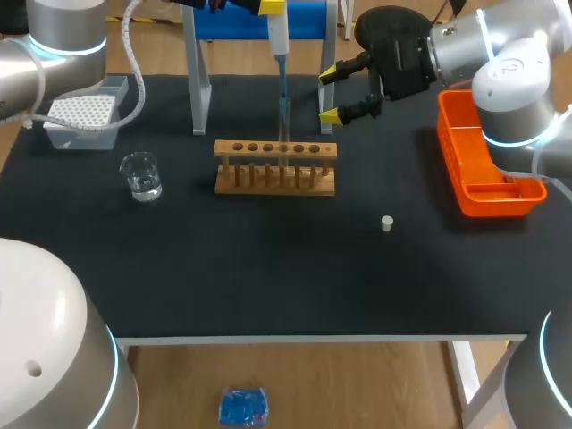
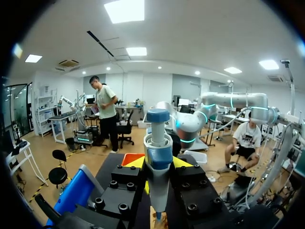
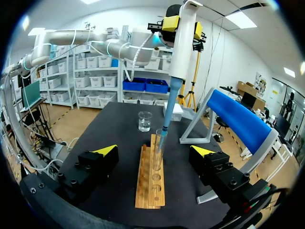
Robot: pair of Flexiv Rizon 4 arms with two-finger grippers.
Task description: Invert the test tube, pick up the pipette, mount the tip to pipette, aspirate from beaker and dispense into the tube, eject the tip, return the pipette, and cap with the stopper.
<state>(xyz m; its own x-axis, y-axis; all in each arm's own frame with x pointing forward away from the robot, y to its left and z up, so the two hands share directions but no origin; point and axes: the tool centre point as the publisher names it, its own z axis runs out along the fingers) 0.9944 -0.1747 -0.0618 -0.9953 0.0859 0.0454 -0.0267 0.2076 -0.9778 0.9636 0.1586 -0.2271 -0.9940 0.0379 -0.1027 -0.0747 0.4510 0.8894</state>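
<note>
Table [image 1: 268, 277]: black top, pale front edge, fills most of the head view. Wood-tone floor [image 1: 357, 384] along the bottom. Ceiling panel lights [image 2: 125, 10] on, upper centre. Shelving [image 3: 90, 71] with bins, upper left.

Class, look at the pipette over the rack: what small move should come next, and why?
Probably dispense now: the left end effector holds the pipette upright, its tip inside the test tube, while the stopper lies on the table.
</note>
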